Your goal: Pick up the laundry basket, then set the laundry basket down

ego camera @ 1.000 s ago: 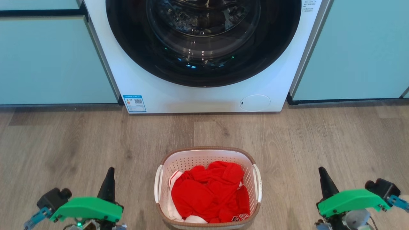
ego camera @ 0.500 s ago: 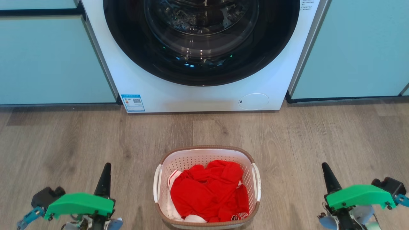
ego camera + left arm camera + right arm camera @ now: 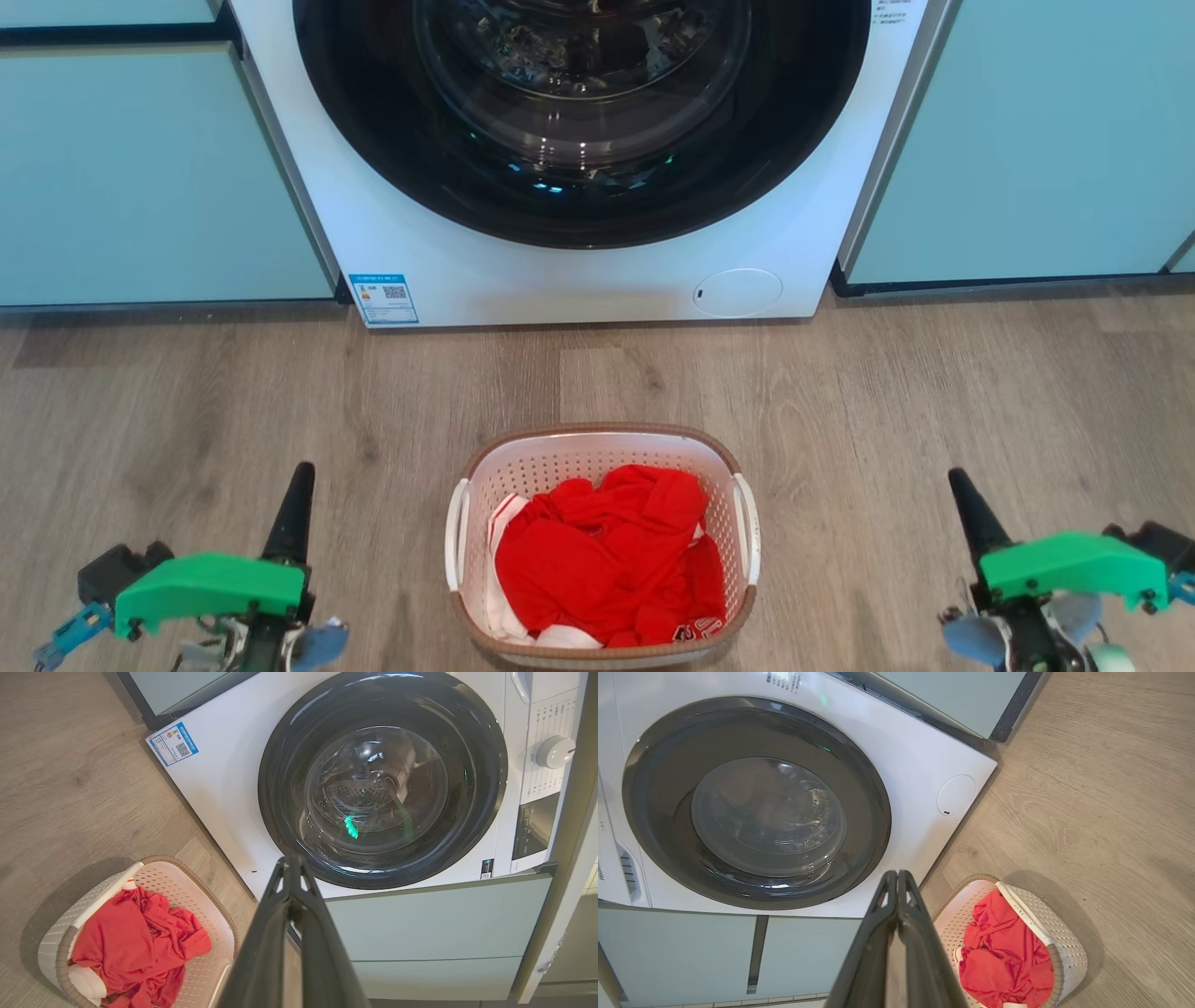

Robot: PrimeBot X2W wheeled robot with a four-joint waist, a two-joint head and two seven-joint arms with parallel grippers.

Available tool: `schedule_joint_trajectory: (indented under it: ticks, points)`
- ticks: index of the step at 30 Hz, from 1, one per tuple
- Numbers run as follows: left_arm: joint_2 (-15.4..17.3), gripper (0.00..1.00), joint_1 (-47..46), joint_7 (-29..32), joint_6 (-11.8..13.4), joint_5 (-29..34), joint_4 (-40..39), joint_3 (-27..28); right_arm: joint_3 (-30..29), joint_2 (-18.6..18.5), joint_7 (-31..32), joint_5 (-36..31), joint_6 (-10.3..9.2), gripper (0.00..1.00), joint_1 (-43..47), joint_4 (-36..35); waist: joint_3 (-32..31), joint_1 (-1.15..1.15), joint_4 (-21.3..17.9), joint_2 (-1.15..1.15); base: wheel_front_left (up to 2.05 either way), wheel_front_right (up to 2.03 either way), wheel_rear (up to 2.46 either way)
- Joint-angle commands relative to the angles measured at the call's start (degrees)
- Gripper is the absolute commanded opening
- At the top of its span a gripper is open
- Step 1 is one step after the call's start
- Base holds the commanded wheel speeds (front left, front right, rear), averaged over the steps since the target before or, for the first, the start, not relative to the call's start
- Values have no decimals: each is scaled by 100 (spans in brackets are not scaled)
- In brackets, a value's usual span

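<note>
The scene is brightly and evenly lit in all three views, and only a soft, diffuse shadow is cast on the wood floor [image 3: 70, 788] beside the laundry basket [image 3: 51, 952] in the wrist views. White glare and small green and blue glints are reflected in the door glass [image 3: 579, 93] of the washing machine [image 3: 822, 233]. Focus is held sharply except on the near gripper fingers in the wrist views, though straight edges are slightly bowed toward the borders of the wrist views.
</note>
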Motion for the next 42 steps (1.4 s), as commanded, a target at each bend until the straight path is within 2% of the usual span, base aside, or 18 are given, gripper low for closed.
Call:
schedule_joint_trajectory:
  ticks: [1, 33, 42]
  points:
    - [52, 0, -382, 31, -47, -147, -168, 208, 51, -135, 40, 162, 7, 0, -344, -246, 3, 0, -3, 0, 0, 0, 0]
    - [36, 0, -680, 570, -213, -1997, -137, 667, -321, -136, 579, 2160, 9, 0, -554, -335, 72, -1, -90, 0, 0, 0, 0]
    - [28, 0, -681, 579, -213, -1988, -137, 678, -336, -125, 592, 2147, 9, 0, -555, -334, 72, -1, -90, 0, 0, 0, 0]
